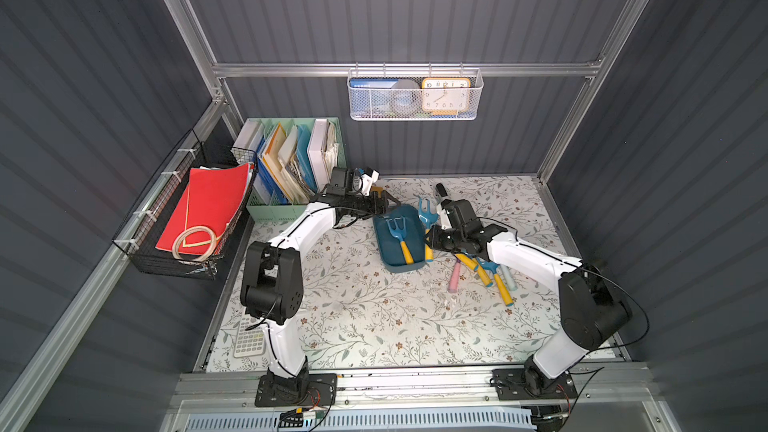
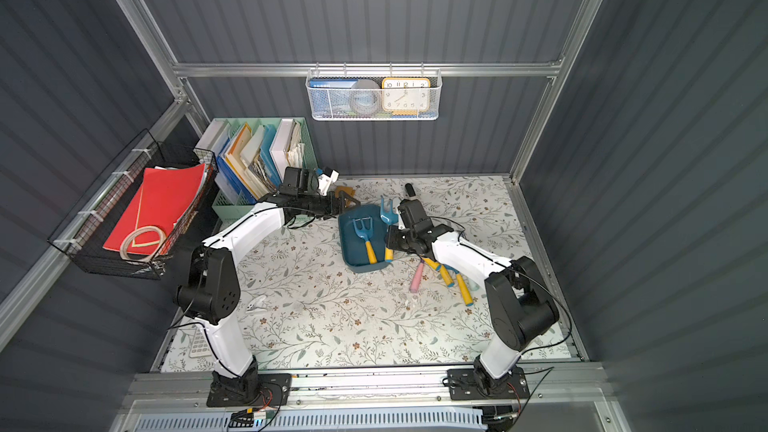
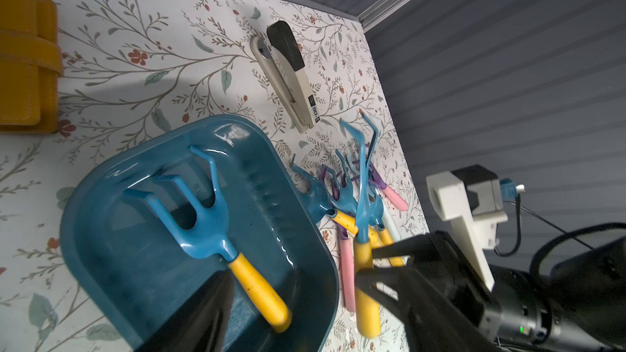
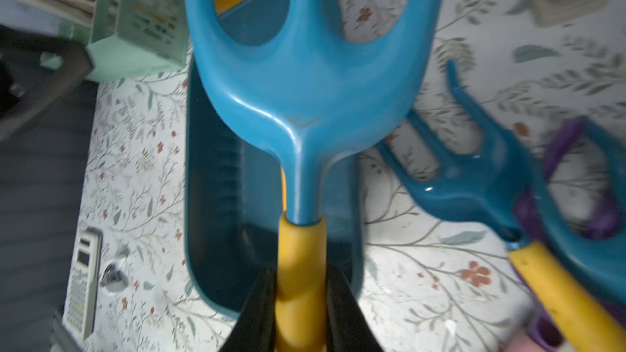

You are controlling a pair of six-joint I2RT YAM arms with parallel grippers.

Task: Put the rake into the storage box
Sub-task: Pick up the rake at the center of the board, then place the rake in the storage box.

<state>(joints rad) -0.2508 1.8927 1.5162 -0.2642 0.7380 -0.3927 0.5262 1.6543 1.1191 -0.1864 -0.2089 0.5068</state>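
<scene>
Rake (image 4: 305, 96) with blue tines and yellow handle: clamped at the handle in the right gripper (image 4: 301, 275), tines toward the far wall. Appears lifted off the table (image 1: 374, 326), just beside the right-hand rim of the storage box (image 1: 399, 270) and not yet over its floor.

Best done by carrying it sideways across the rim, keeping it lengthwise with the box, then lowering until handle and tines sit below the rim before letting go. Worth aiming for the bare strip along the left wall: a second rake (image 1: 399, 238) already lies inside, handle toward the front, and landing on it would likely leave the new one propped on the edge. Worth keeping the curved tines high enough to clear the rim, since the shallow tray could probably slide if snagged.

Left gripper (image 1: 384, 201): jaws spread, empty, near the box's far left corner. Close enough to matter if the rake swings wide.

Further out: a heap of spare rakes (image 1: 486, 272) under the right arm, a stapler (image 3: 291, 72) beyond the box, a yellow case (image 3: 23, 62), a mint-green file organizer (image 1: 291, 160) at the back left, a calculator (image 1: 249, 340) at the front left. None in the short path.
</scene>
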